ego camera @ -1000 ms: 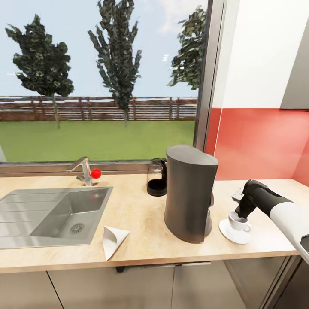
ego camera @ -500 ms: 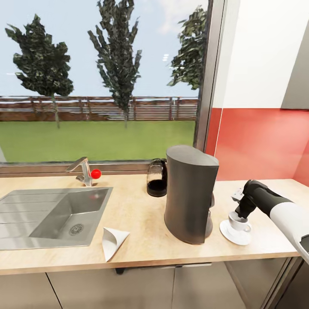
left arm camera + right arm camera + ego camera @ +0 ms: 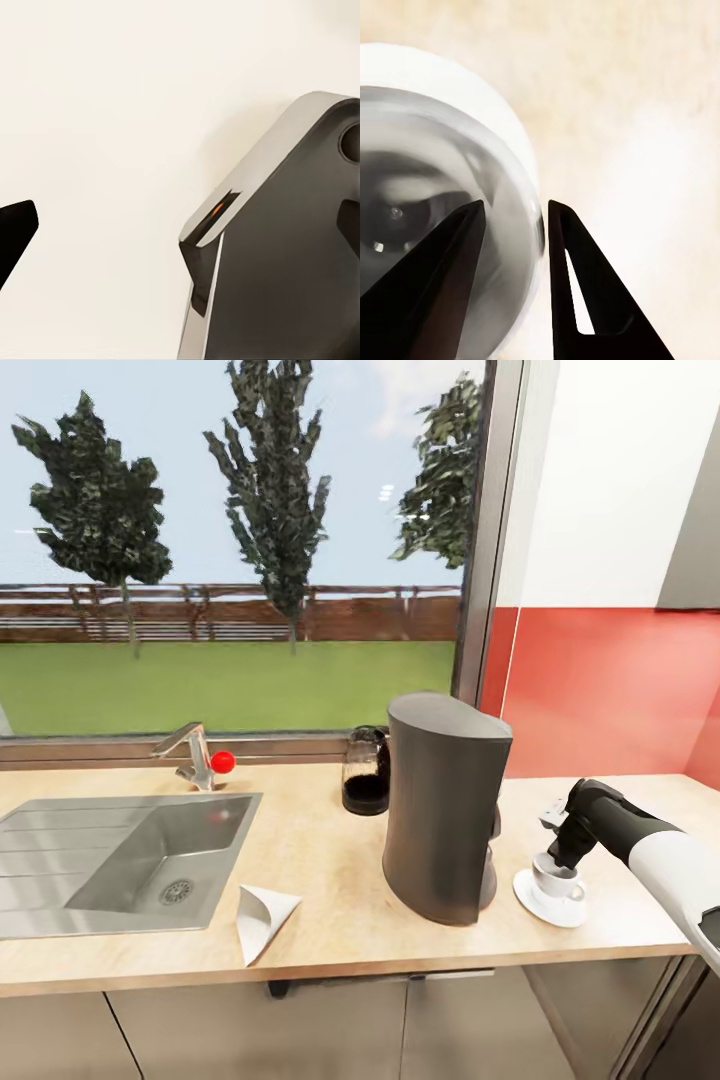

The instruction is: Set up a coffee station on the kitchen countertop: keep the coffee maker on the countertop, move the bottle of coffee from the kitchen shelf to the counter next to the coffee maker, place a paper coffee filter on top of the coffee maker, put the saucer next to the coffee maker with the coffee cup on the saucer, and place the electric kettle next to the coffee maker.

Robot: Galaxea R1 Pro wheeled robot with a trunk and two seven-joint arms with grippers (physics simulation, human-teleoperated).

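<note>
Right pincer grips coffee cup rim, one finger inside, seating it on saucer beside coffee maker. Left pincer state: cannot tell.

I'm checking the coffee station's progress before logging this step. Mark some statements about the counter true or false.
1. The coffee cup sits on the saucer. True.
2. The paper filter is on top of the coffee maker. False: it lies on the countertop near the sink.
3. The right claw is at the cup, one finger inside its rim and one outside. True.
4. The electric kettle stands in the sink. False: it stands on the countertop behind the coffee maker, by the window.
5. The saucer is left of the coffee maker. False: it is on its right.
</note>
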